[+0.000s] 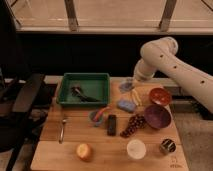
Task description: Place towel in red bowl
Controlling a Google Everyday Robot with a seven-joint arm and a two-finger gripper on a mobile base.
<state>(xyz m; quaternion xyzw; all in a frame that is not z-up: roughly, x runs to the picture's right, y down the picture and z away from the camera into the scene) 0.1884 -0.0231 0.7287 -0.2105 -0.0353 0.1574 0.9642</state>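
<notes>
On the wooden tabletop (75,132) sits a green tray (85,90) at the back left, with a purple bowl (157,116) to the right and the red bowl (160,96) just behind it. My arm (170,65) reaches in from the right, and my gripper (131,83) hangs over the tabletop between tray and red bowl, clamped on the pale towel (126,86), which is lifted, left of the bowl.

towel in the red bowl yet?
No. The towel hangs at the gripper above the table's back edge, left of the red bowl, which looks empty.
</notes>
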